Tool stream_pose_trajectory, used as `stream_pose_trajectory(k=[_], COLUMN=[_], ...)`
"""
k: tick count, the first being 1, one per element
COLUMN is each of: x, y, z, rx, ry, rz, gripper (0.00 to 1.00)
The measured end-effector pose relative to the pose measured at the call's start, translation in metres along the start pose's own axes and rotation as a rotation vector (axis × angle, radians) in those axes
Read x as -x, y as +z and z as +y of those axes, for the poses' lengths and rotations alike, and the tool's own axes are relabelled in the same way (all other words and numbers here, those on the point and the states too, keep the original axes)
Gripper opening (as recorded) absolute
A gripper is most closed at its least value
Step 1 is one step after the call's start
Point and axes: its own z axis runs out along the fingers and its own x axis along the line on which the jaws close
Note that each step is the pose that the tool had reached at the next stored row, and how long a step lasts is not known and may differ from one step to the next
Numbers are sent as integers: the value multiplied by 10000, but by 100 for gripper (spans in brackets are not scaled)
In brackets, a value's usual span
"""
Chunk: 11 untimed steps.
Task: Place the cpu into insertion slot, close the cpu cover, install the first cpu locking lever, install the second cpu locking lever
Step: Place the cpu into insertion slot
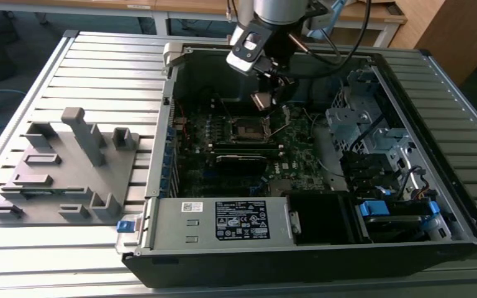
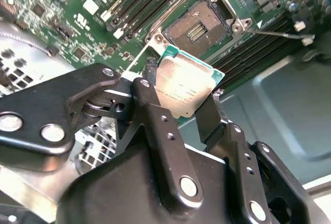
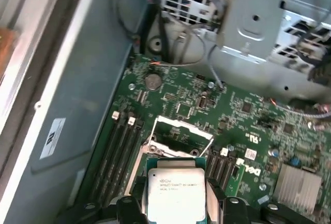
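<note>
While the cpu (image 2: 189, 79) hangs over the motherboard (image 1: 298, 166), the insertion slot (image 2: 199, 27) lies bare.

The gripper (image 2: 182, 92) has its fingers (image 2: 150, 79) closed on two opposite edges of the cpu, which sits tilted above the board, near the slot and not yet touching it. In the exterior view the cpu (image 1: 262, 100) is above and beyond the slot (image 1: 248, 128), inside the computer case (image 1: 222, 254). A silvery frame by the slot is probably the raised cpu cover (image 3: 183, 125), though the angle leaves this unsure. The chip looks light, thin and stiff. Its smooth metal top is likely slippery and its contacts fragile, so an edge grip seems best.
</note>
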Motion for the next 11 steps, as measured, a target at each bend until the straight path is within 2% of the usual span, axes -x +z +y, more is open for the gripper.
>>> stream_pose_trajectory(k=[6, 11], x=[0, 0], y=[7, 8], z=[-1, -1], rx=[7, 8], ry=[1038, 1067], rz=[-92, -95], gripper=[54, 54])
